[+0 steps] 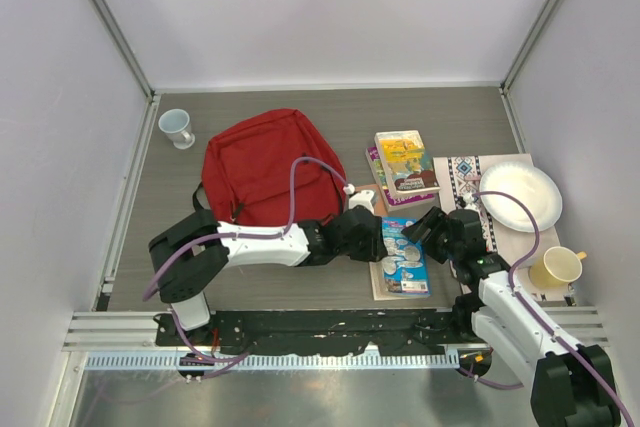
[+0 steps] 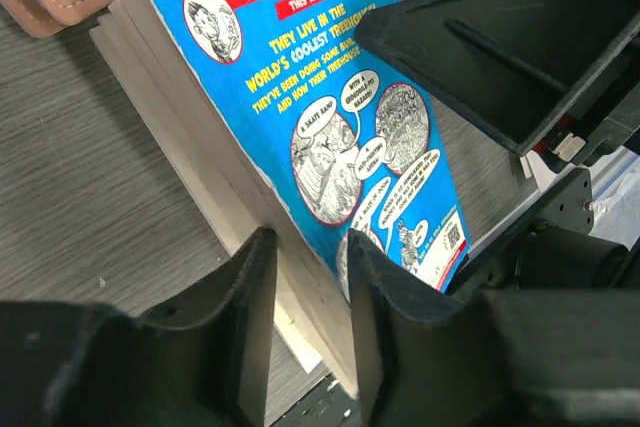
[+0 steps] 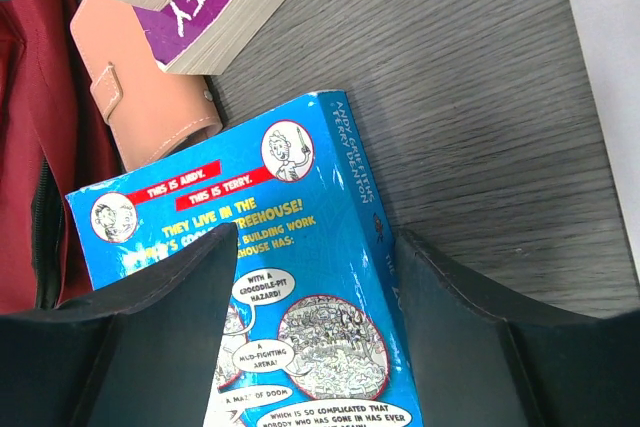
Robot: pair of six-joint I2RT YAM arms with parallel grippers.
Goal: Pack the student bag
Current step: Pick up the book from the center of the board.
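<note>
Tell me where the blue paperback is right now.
In the top view the blue paperback lies flat right of the red backpack, nearer the arms than the book stack, between left gripper and right gripper.

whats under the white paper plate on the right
A patterned placemat lies under the paper plate, and its decorated band shows to the plate's left. The plate covers the mat directly beneath it, so anything else there cannot be seen.

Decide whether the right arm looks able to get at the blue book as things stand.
Probably yes: the right gripper hangs open over the blue book, nothing between them; the left gripper sits at the opposite page edge.
</note>
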